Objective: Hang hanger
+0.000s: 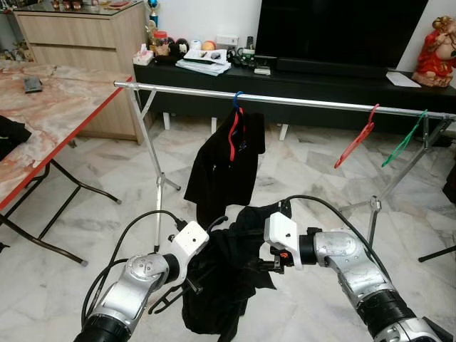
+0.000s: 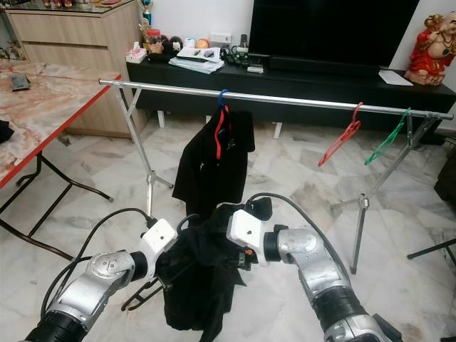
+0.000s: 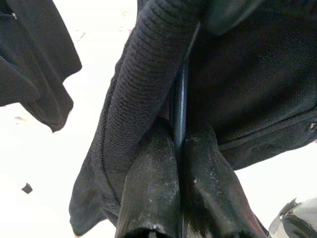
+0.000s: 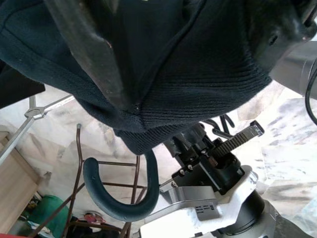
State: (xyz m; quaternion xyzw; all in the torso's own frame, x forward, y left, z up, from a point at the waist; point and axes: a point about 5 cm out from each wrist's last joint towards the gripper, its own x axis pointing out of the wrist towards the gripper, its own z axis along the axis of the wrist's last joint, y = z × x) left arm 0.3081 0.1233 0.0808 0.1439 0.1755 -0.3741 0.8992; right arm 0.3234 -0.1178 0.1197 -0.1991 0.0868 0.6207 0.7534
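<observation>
A black garment (image 1: 226, 285) hangs on a dark blue hanger (image 3: 179, 99), held low between my two arms in front of a silver clothes rail (image 1: 320, 102). My left gripper (image 3: 179, 141) is shut on the hanger's thin bar, right beside the garment's ribbed collar (image 3: 143, 84). My right gripper (image 1: 268, 262) is pressed into the top of the garment from the right. One of its fingers (image 4: 94, 54) lies across the cloth, the gripper wide open. The hanger's hook (image 4: 119, 201) sticks out at the top left of the cloth, free of the rail.
A black shirt (image 1: 221, 171) hangs on the rail's middle from a red and blue hanger. Empty red (image 1: 354, 146) and green (image 1: 402, 142) hangers hang further right. A marble-top folding table (image 1: 64, 107) stands left, a TV cabinet (image 1: 320, 78) behind the rail.
</observation>
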